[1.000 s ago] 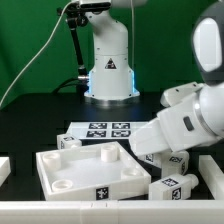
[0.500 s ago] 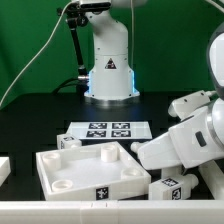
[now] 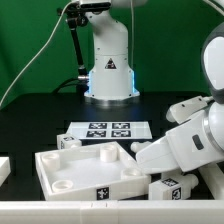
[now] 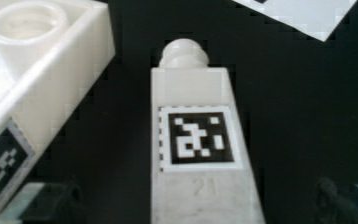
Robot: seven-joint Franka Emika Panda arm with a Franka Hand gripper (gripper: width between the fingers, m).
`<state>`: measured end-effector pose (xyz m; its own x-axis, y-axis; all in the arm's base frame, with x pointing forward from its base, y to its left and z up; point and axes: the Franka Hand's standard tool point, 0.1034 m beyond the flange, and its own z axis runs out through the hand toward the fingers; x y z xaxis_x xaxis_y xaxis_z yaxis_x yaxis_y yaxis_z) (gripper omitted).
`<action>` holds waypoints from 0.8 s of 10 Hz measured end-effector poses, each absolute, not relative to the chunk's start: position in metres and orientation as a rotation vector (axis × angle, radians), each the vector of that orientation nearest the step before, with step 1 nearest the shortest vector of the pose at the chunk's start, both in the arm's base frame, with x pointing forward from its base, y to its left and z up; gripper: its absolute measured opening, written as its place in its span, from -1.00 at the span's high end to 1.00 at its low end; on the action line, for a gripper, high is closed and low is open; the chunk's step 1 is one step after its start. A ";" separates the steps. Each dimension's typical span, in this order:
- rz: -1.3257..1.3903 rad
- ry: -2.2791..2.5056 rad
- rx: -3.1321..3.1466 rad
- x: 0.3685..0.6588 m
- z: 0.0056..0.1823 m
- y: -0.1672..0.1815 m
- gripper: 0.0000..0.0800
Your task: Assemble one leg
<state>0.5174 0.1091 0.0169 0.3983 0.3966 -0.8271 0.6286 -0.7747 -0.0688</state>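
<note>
A white leg (image 4: 197, 130) lies flat on the black table in the wrist view, tag side up, with its narrow round end pointing away from the gripper. My gripper (image 4: 197, 200) is open and straddles the blocky end. Its dark fingers (image 4: 51, 200) stand on either side with black gaps between them and the leg. In the exterior view the arm's white hand (image 3: 175, 145) reaches down at the right, just past the panel's corner, and hides the fingers. Other tagged legs (image 3: 168, 187) lie below it.
The large white tray-like panel (image 3: 60, 180) lies at the exterior view's lower left; its wall (image 4: 69, 70) runs close beside the leg. The marker board (image 3: 108, 129) lies behind it. Another white part (image 3: 4, 166) sits at the left edge. The robot base (image 3: 108, 75) stands at the back.
The arm's hand has shifted toward the exterior view's right and come down slightly toward the table over the last second. The panel has shifted very slightly; the legs in view have not moved.
</note>
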 end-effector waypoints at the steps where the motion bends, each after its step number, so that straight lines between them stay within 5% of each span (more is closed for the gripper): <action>1: -1.315 0.900 2.403 0.517 0.017 0.109 -0.37; 2: -1.315 0.900 2.402 0.517 0.017 0.110 -0.03; 3: -1.315 0.900 2.401 0.517 0.017 0.110 -0.03; 4: -1.316 0.900 2.400 0.517 0.017 0.110 0.30; 6: -1.330 0.899 2.395 0.515 0.018 0.110 0.30; 8: -1.429 0.906 2.351 0.512 0.042 0.102 0.30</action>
<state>0.5116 0.1017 0.0423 0.3279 0.3808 -0.8645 0.6198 -0.7774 -0.1074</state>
